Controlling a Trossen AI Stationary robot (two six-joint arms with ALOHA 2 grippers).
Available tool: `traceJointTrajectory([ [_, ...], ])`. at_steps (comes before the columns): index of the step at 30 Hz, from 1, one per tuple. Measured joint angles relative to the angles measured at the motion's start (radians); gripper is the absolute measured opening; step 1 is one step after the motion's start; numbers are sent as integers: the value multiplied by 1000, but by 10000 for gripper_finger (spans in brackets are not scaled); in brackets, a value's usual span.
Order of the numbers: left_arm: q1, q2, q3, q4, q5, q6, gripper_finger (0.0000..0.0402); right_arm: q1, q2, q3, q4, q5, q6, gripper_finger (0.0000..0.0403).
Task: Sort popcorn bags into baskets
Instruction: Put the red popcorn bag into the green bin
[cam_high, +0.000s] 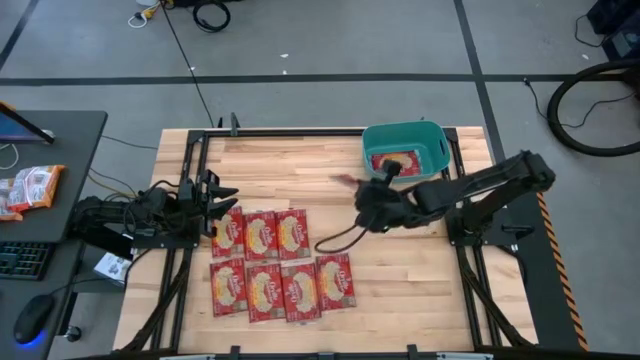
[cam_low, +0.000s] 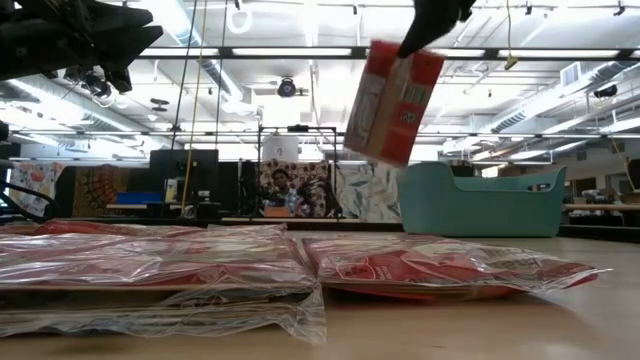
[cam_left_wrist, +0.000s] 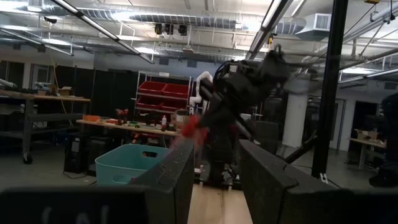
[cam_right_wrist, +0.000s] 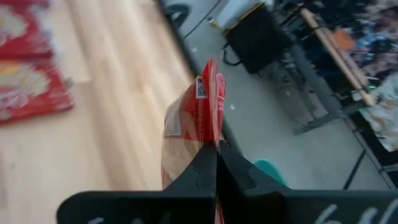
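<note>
While your right gripper (cam_high: 372, 200) hangs above the middle of the table (cam_high: 400, 280), its fingers are squeezed tight on the edge of a red popcorn bag (cam_low: 392, 100). From the low camera you can see that bag up in the air, hanging tilted from the fingers, well above the wood. In the right wrist camera the two dark fingers (cam_right_wrist: 204, 165) meet at one thin edge of the bag (cam_right_wrist: 189, 127), and the bag sticks out past them. The teal basket (cam_high: 436, 146) sits at the far right part of the table, just beside the right gripper, and you can see one red bag (cam_high: 392, 162) already lying flat inside it. Seven more red bags (cam_high: 282, 262) lie flat on the table in two rows, three in the far row and four in the near row, side by side and touching. Your left gripper (cam_high: 225, 197) waits at the left side of the table, just beside the far row of bags, with its fingers spread apart and nothing between them. In the left wrist camera those two fingers (cam_left_wrist: 177, 171) stand apart, and you can see the right arm (cam_left_wrist: 239, 93) farther off beyond the gap and the basket to the left of them. An orange-and-white snack bag (cam_high: 30, 188) lies on the dark desk (cam_high: 70, 140) to the left of the table.
</note>
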Motion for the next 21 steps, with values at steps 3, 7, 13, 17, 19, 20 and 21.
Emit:
traceJointTrajectory([
  [3,0,0,0,0,0,0,126,-23,-59,1,-20,48,-3,3],
  [7,0,0,0,0,0,0,126,-71,-127,1,-82,70,10,3],
  [13,0,0,0,0,0,0,126,-151,-183,1,-175,69,47,3],
  [17,0,0,0,0,0,0,126,-202,-210,1,-213,70,50,3],
  [19,0,0,0,0,0,0,126,-233,-223,1,-241,69,54,3],
  [20,0,0,0,0,0,0,126,-250,-230,1,-261,69,65,3],
  [21,0,0,0,0,0,0,126,-268,-235,1,-287,69,81,4],
])
